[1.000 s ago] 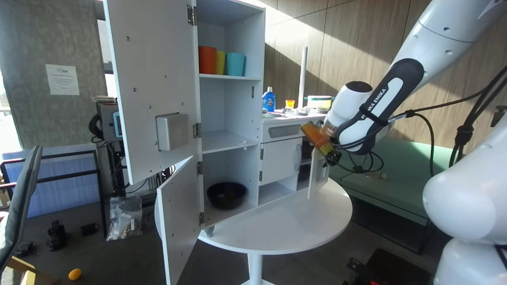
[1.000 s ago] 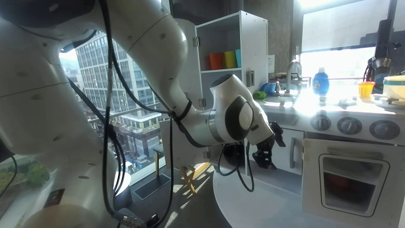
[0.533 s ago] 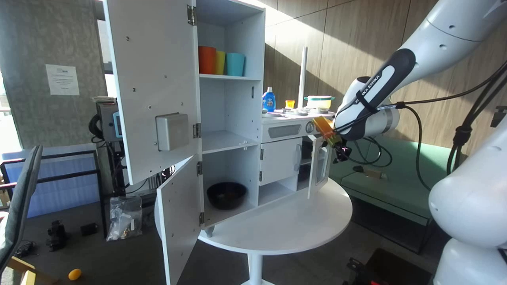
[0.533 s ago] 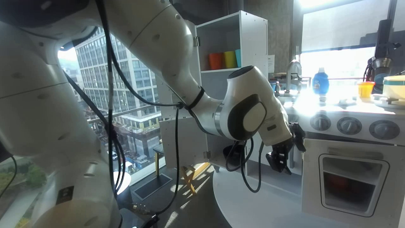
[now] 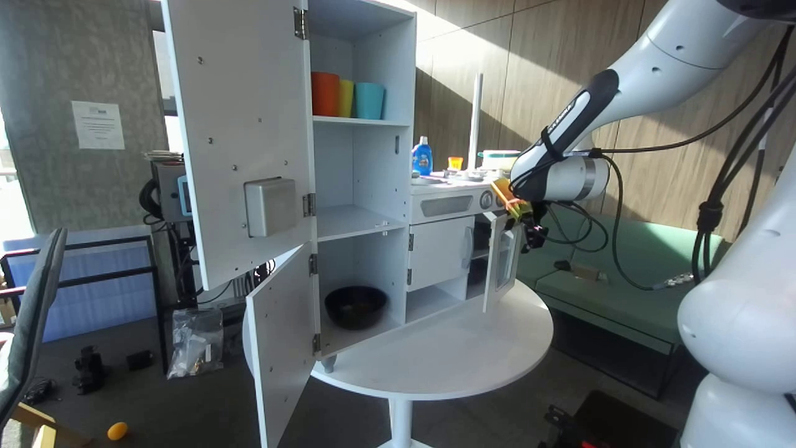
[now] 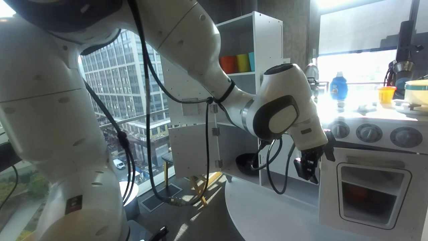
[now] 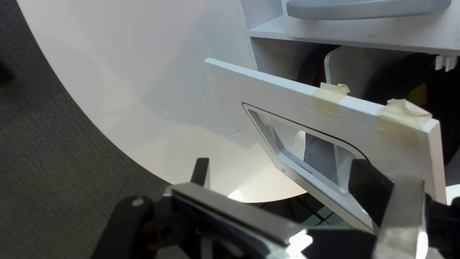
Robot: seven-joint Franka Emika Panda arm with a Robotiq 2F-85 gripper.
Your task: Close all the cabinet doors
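The taller upper white cabinet door [image 5: 242, 112], with a small grey square panel, stands swung wide open. The shorter lower white door [image 5: 283, 342] also stands open. Both show in the other exterior picture too, as the upper door [image 6: 187, 90] and the lower door [image 6: 192, 150], partly behind my arm and cable. My gripper [image 5: 528, 233] is away from them, at the oven end of the toy kitchen. In the wrist view the gripper [image 7: 284, 176] is open, its fingers wide apart with nothing held. The right finger overlaps the oven door [image 7: 287, 93]; contact cannot be told.
The oven door with a window [image 5: 505, 258] stands ajar, with tape [image 7: 330, 97] on its edge. A small closed door [image 5: 438, 252] with a handle is beside it. The unit stands on a round white table [image 5: 435, 367]. Cups [image 5: 370, 101] and a black bowl [image 5: 356, 307] sit inside the cabinet.
The arm has swung so that the gripper has shifted a little way beside the near edge of the oven door. The cabinet doors and oven door have not visibly moved.
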